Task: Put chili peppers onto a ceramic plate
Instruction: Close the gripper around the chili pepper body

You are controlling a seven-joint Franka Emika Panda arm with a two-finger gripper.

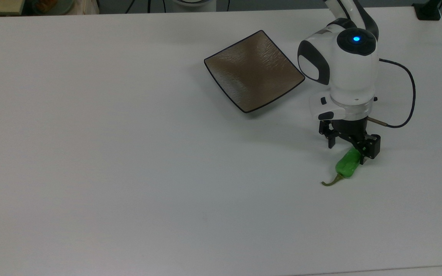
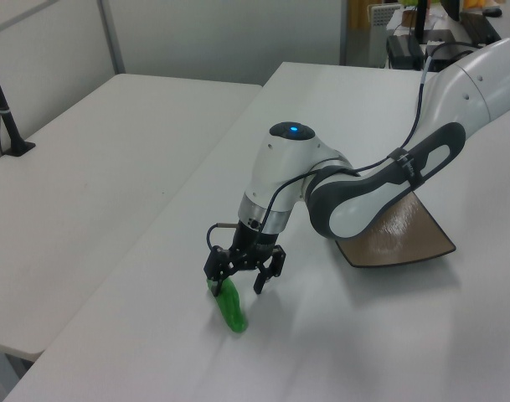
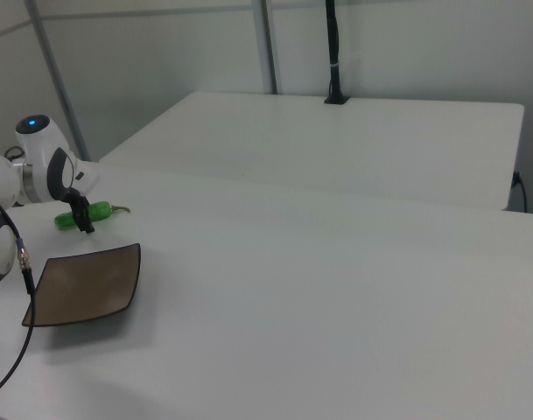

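Pepper [image 1: 347,165], glossy green, wrinkled, with a thin curved stem, lies on the smooth white table [image 1: 129,172]. Gripper [image 1: 349,150] is over its middle, black fingers spread either side. Beyond sits the square brownish plate [image 1: 253,71], rippled, black-rimmed, bare.

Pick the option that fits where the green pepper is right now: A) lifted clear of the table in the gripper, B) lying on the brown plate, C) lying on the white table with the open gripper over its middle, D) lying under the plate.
C: the pepper lies on the table, the open gripper over its middle; the plate is bare.
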